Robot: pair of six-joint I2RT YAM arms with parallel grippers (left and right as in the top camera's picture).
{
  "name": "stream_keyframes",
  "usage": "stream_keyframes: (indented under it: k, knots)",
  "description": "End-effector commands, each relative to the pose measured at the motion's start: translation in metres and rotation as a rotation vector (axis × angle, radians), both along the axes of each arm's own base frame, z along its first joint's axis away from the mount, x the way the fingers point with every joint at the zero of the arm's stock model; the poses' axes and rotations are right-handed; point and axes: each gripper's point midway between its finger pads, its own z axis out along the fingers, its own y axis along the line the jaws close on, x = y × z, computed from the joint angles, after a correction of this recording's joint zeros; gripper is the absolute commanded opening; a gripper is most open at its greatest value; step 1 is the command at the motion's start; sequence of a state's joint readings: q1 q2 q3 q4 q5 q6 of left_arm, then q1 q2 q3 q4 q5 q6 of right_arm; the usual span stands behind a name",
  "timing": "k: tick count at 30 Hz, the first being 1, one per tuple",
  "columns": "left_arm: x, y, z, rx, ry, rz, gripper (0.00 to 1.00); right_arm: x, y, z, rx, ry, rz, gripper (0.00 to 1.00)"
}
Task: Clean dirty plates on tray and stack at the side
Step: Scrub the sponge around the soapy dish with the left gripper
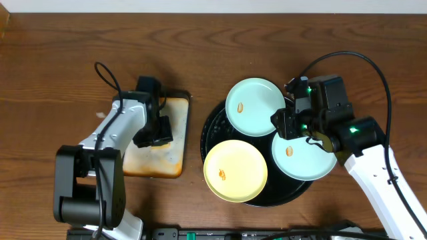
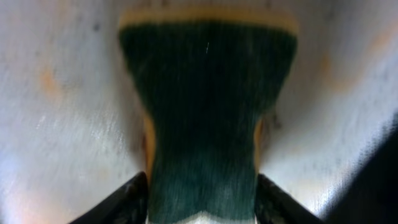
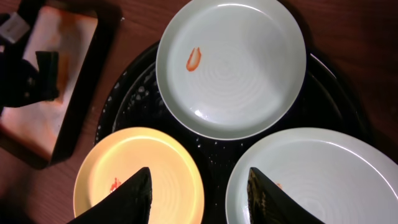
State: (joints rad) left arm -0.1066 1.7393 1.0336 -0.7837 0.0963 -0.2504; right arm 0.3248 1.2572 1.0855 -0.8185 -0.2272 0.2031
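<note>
The black tray (image 1: 212, 130) holds three plates: a mint plate (image 1: 255, 107) at the back, a yellow plate (image 1: 235, 171) at the front left and a mint plate (image 1: 308, 160) at the front right. Each has a small orange speck. My right gripper (image 1: 285, 124) is open and empty, hovering above the tray between the plates (image 3: 202, 194). The right wrist view shows the back mint plate (image 3: 231, 65), the yellow plate (image 3: 140, 168) and the other mint plate (image 3: 323, 177). My left gripper (image 1: 157, 131) is closing on a dark green sponge (image 2: 208, 106).
The left gripper with the sponge sits over a rectangular orange-stained tray (image 1: 160, 160) left of the black tray; it also shows in the right wrist view (image 3: 65, 46). Brown wooden table (image 1: 53, 73) surrounds everything. A black cable (image 1: 373, 67) loops above the right arm.
</note>
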Motion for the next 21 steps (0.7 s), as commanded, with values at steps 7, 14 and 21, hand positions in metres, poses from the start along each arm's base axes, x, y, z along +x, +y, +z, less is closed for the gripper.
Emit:
stream_keyframes:
  k: [7, 14, 21]
  knots:
    - [-0.016, 0.007, -0.036, 0.027, 0.003, 0.015, 0.22, 0.003, 0.003, 0.004, 0.005, -0.007, -0.005, 0.47]
    - [-0.007, 0.006, -0.004, 0.027, 0.008, 0.016, 0.08, 0.003, 0.003, 0.005, 0.005, -0.009, -0.005, 0.47]
    - [0.011, 0.004, 0.046, 0.02, -0.063, 0.017, 0.49, 0.003, 0.003, 0.005, 0.006, -0.01, -0.005, 0.49]
